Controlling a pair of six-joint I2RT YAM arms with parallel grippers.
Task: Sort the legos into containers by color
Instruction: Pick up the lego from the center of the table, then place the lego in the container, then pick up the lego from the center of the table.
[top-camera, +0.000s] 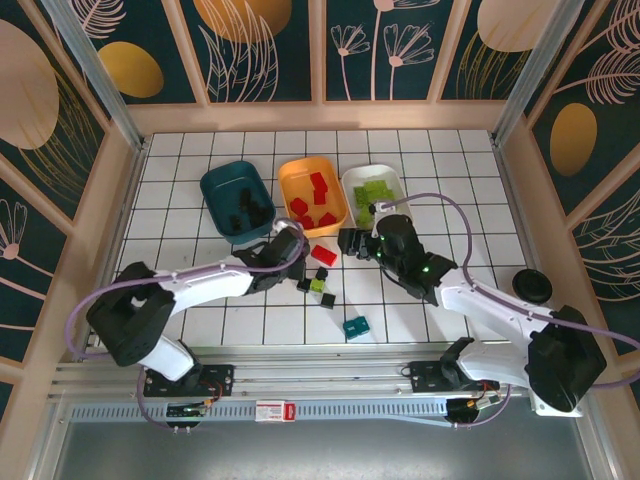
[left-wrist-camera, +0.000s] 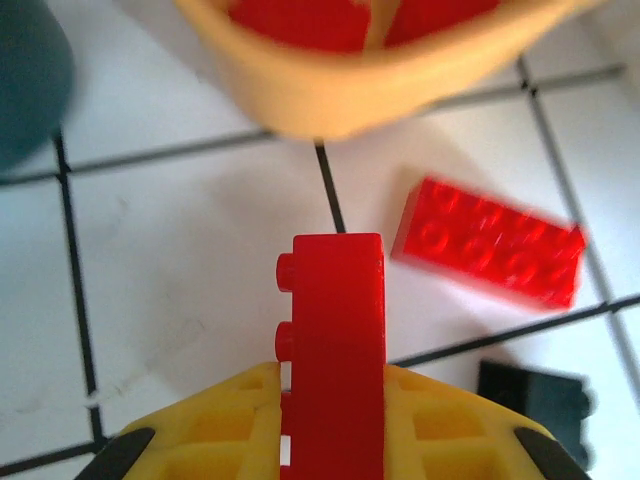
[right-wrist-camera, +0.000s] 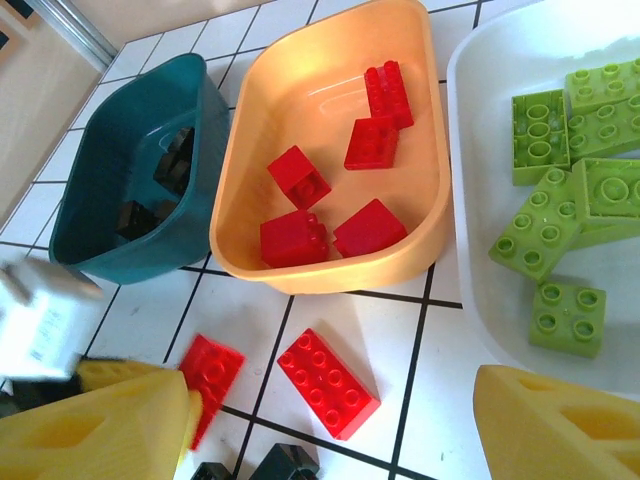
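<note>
1. Gripping held red brick (left-wrist-camera: 335, 330) in left gripper (left-wrist-camera: 335, 430), just short of orange tub's (left-wrist-camera: 330, 100) near wall, long axis pointing at it.
2. Probably next: lift straight ahead over rim.
3. Hovering right gripper (right-wrist-camera: 330, 430), jaws apart, before same tub.

White gridded table (top-camera: 170, 200), dark floral walls (top-camera: 270, 65)

Tiled table (top-camera: 180, 190) holds teal tub (top-camera: 215, 178), orange tub (top-camera: 300, 165), white tub (top-camera: 385, 172), loose legos (top-camera: 323, 254), black cup (top-camera: 531, 285).

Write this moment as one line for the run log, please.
left gripper: shut on red brick, before orange tub | right gripper: open, empty | loose on table: long red brick, teal brick, black bricks
</note>
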